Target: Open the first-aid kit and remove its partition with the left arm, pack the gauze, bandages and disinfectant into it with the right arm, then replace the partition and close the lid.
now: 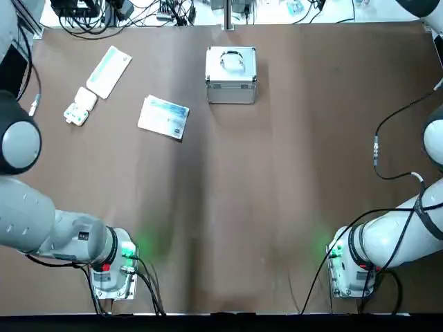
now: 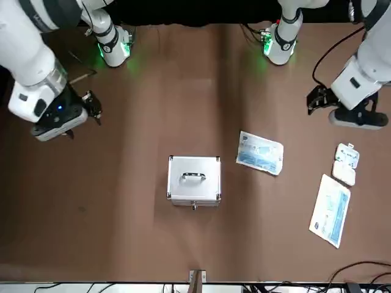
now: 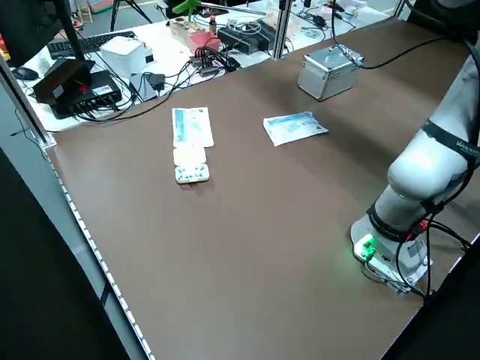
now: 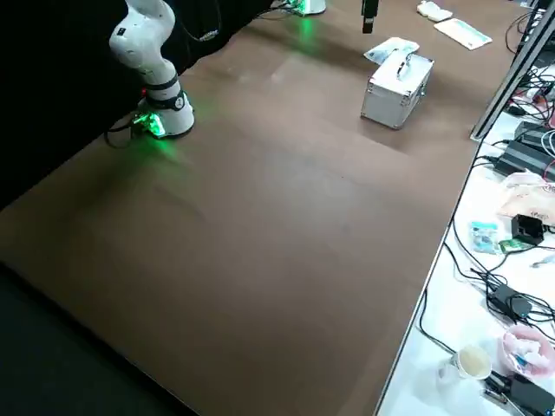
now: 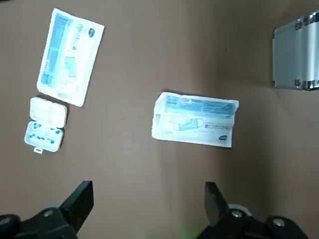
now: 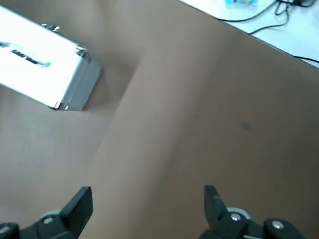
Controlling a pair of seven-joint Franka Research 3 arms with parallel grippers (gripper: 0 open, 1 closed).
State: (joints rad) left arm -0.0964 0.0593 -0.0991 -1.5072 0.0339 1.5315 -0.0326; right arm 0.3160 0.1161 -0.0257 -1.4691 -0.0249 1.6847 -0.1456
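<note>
The first-aid kit (image 1: 231, 75) is a small silver metal case that stands on the brown table (image 1: 277, 194), at the far middle from the robot. Its lid (image 2: 193, 173) is closed and lies flat on top, with the curved wire handle (image 1: 232, 61) at its middle. The latch is on the side that faces the front camera.

To the robot's left of the case lie three things, all apart from each other. A flat white packet with blue print (image 1: 164, 117) is nearest to the case. Farther to the left is another flat white packet with blue print, placed at a slant. Just beside the near end of this packet is a small open white plastic case with blue bits in it. I cannot tell which of these is the gauze or the bandages. The partition and the disinfectant bottle do not show in any view.

The left gripper (image 5: 149, 199) hangs above the table on the robot's left side, over the area near the packets, and its two fingers are spread wide apart with nothing between them. The right gripper (image 6: 148, 204) hangs above the bare table on the robot's right side, well apart from the case; its fingers are also spread and hold nothing.
</note>
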